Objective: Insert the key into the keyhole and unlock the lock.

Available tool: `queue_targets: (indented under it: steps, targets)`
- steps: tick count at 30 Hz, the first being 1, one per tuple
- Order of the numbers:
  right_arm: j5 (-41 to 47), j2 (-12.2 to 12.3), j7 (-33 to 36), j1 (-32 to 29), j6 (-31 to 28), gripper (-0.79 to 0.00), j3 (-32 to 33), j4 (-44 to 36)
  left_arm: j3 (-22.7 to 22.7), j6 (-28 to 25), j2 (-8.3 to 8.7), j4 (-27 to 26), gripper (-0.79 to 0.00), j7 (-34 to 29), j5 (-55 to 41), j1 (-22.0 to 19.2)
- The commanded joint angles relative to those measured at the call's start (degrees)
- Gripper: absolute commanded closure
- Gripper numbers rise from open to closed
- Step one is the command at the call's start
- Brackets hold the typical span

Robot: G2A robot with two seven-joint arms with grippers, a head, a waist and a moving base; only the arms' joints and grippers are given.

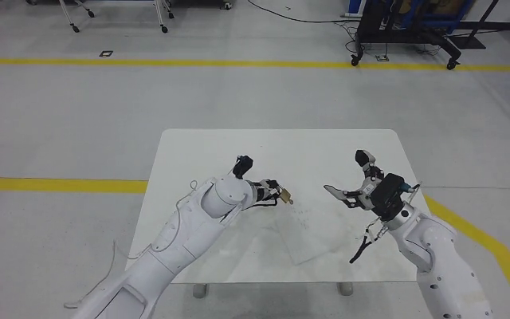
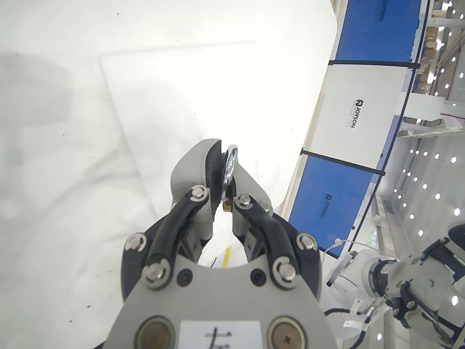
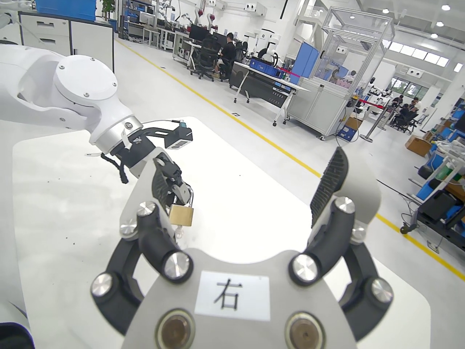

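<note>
A small brass padlock hangs over the middle of the white table. My left gripper is shut on its silver shackle. In the left wrist view the shackle sits pinched between the pads, with a bit of brass below. The right wrist view shows the padlock dangling from the left gripper, and a small silvery piece under its base that I cannot identify. My right gripper is to the right of the lock, apart from it, open and holding nothing.
Faint lines and smudges mark the table's near half. The table's right edge is close to the right arm. Beyond the table there is bare floor with yellow lines.
</note>
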Motion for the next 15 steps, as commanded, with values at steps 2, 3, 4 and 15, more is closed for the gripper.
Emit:
queue_targets:
  steps: [2, 3, 4, 15]
  targets:
    - [0.11, 0.07, -0.49, 0.68, -0.92, -0.785, -0.32, 1.51, 1.27, -0.45, -1.00, 1.54, 0.000, 0.70, -0.46, -0.95]
    - [0.24, 0.08, -0.65, 0.98, -1.23, -0.785, -0.48, 2.05, 1.62, -0.66, -1.29, 2.11, 0.000, 0.91, -0.50, -1.24]
    - [0.28, 0.09, -0.83, 1.27, -1.45, -0.785, -0.64, 2.54, 1.90, -0.96, -1.58, 2.68, 0.000, 1.11, -0.60, -1.50]
    - [-0.36, 0.33, -2.57, 2.45, -2.62, -0.785, -1.25, 5.20, 2.55, -2.65, -3.79, 6.30, 0.000, 4.78, -2.47, -1.81]
